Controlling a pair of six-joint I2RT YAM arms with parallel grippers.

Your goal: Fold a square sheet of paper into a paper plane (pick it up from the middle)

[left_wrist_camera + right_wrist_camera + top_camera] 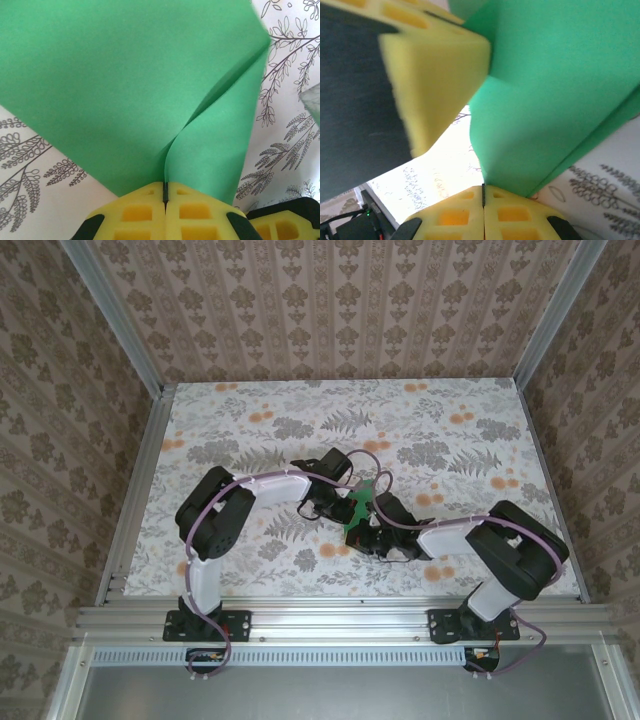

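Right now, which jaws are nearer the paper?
Neither; both touch it. The left gripper is shut on the paper from the left, the right gripper from the near right.

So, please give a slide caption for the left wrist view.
Left tool shut on creased green paper over the floral table.

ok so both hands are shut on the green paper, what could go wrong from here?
1. The left hand and right hand pinch the same paper close together: pulling apart may tear it.
2. The paper bulges open near the left hand, so a crease could land crooked.
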